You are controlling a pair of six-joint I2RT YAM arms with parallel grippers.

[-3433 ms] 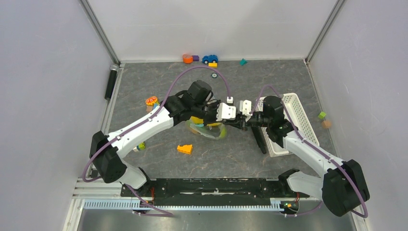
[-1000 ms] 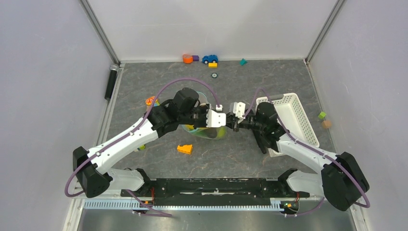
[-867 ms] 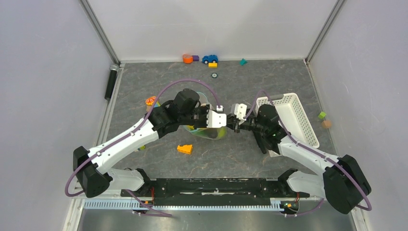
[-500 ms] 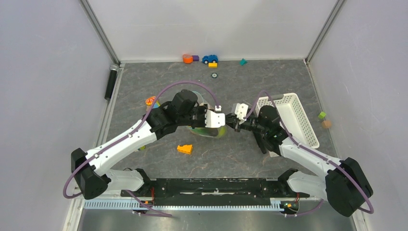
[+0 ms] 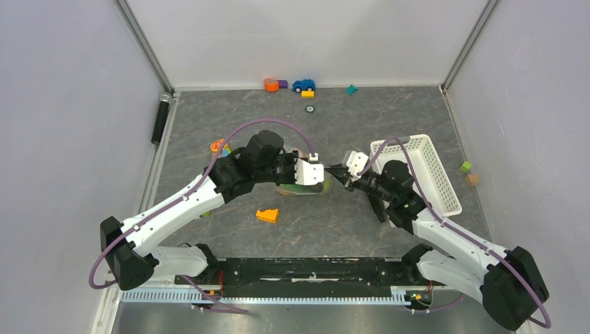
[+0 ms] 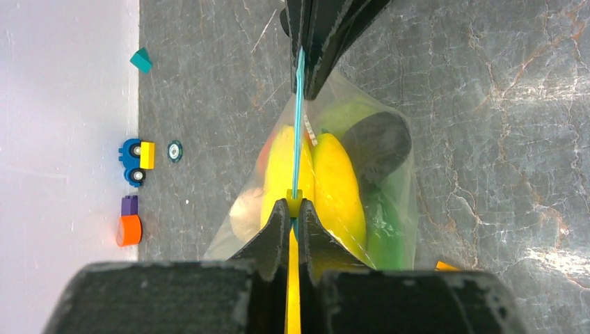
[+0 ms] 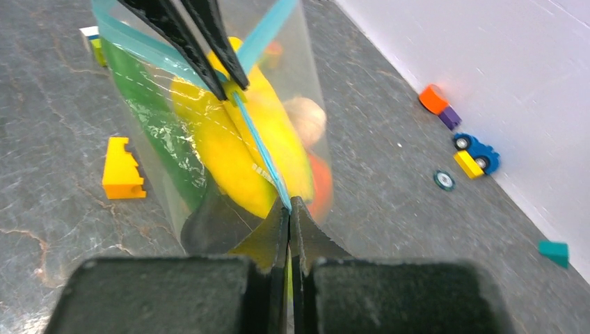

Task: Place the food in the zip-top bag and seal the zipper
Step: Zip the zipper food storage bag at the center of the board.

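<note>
Your table (image 5: pixel 348 118) is a dark grey, marble-veined slab boxed in by pale walls (image 5: pixel 299 35) on three sides. Near its centre hangs the zip-top bag (image 6: pixel 389 188), upright, its zipper (image 6: pixel 298 125) stretched in a taut teal line between the two arms. Your left gripper (image 6: pixel 292 209) is pressed together on one end of that strip, and your right gripper (image 7: pixel 289 207) is pinching the other end. The food (image 6: pixel 334 181) sits inside the bag: yellow, green and orange pieces packed together. You cannot tell whether the bag's bottom touches the surface. From the bag, the orange stepped wedge (image 5: pixel 266 216) lies at 7 o'clock, near it, and the white slotted basket (image 5: pixel 424 167) lies at 3 o'clock. Along the far wall at 12 o'clock are an orange and purple block (image 5: pixel 271 85), a blue toy car (image 5: pixel 303 85) and a teal block (image 5: pixel 352 89), with a small wheel (image 5: pixel 309 108) just nearer. A black cylinder (image 5: pixel 161 118) lies on the table's edge at 10 o'clock.
</note>
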